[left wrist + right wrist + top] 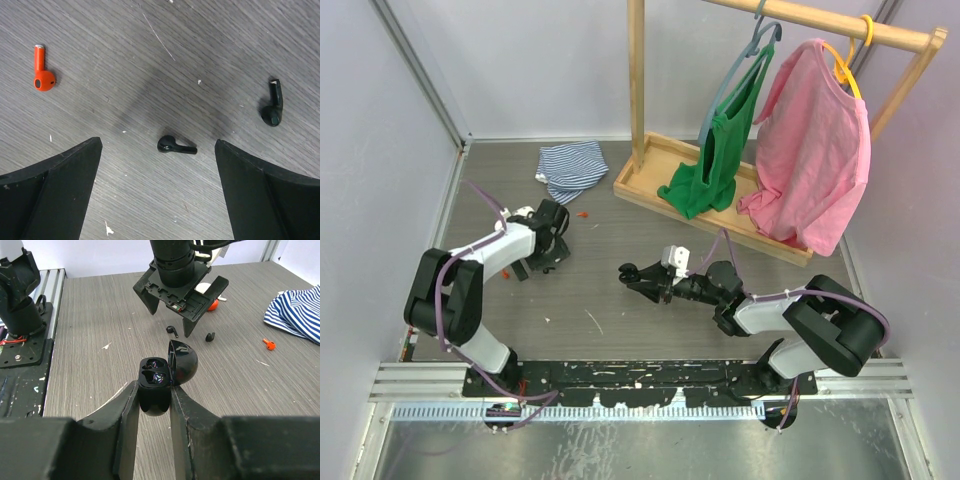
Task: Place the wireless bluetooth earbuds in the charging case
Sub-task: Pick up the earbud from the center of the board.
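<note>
Seemingly nothing is seated yet: the open case [150,374] is clamped by the right gripper [154,396], a black bud [170,145] straddled by the spread left gripper [157,144].

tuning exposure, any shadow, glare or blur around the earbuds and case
Left wrist: sharp, a soft shadow band crosses the table above the middle black earbud. Right wrist: small glints inside the open charging case. Top external: evenly lit, no glare.
</note>
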